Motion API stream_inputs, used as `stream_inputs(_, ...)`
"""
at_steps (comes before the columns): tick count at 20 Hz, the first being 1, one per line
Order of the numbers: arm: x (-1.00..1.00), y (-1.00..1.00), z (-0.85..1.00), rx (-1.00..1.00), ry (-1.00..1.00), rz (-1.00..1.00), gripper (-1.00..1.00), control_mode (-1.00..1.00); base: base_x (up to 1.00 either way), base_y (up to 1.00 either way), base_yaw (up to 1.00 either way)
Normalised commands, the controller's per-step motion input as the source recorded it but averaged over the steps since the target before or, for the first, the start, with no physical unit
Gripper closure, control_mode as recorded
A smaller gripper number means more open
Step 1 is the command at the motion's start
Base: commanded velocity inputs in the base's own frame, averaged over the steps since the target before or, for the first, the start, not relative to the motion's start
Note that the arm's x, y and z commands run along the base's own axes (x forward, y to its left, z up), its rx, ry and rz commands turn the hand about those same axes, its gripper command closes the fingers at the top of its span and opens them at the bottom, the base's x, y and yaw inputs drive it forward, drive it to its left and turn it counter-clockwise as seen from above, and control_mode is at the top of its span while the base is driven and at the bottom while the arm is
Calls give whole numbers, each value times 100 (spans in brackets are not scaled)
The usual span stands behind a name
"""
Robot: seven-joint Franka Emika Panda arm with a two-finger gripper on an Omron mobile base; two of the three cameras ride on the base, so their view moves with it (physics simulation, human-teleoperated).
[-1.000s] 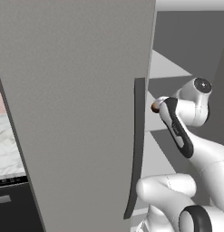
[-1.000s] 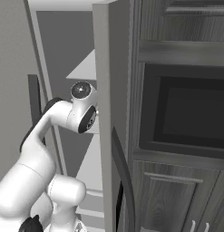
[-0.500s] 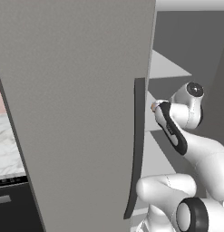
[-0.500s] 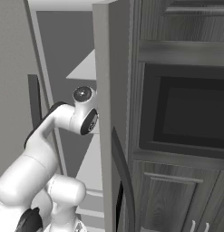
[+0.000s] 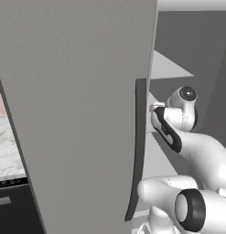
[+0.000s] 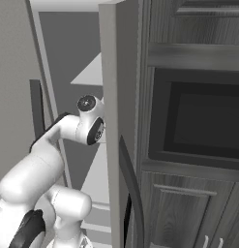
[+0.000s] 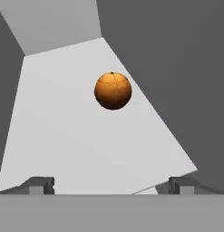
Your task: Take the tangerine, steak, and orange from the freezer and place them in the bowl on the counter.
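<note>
A round orange fruit (image 7: pixel 113 90) sits alone on a pale shelf (image 7: pixel 63 131) inside the freezer (image 5: pixel 78 109), seen from the camera on the robot's hand. The fruit is a smooth orange-brown ball, brighter across its upper half and shaded dark toward the bottom, with faint lines running down from a tiny dark spot at its top. It rests toward the back of the shelf, near the dark grey wall on the right of that view, well apart from the claw (image 7: pixel 111 185). Whether it is the tangerine or the orange cannot be told from the pictures.

The claw is spread wide and grips nothing; its two dark fingertips (image 7: pixel 38 185) stand far apart at the bottom of the hand view, with the bare shelf between them and the fruit lying ahead, roughly centred between the two tips.

From the left base camera, the white arm (image 5: pixel 187 137) reaches past the edge of the freezer's flat matte grey door, just beside the long dark vertical handle (image 5: pixel 138 146), and into the compartment, where pale shelves show against the grey interior. A strip of the white marble tabletop (image 5: pixel 7 146) with grey veins appears at the left edge of that view, beyond the door.

From the right base camera, the arm's wrist (image 6: pixel 90 125) is partly hidden behind the freezer's open right door, with dark wood-grain cabinets (image 6: pixel 188 213) and a dark built-in oven (image 6: pixel 198 121) to the right.
</note>
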Motion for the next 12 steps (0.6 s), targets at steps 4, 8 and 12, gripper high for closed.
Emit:
stream_inputs(4,19,-10,-1,0,1,0,-100,-100,0,0,0)
stream_inputs(8,21,-4,-2,0,0,0,-100,-100,0,0,0)
stream_inputs(12,16,-2,-4,0,0,0,-100,-100,0,0,0)
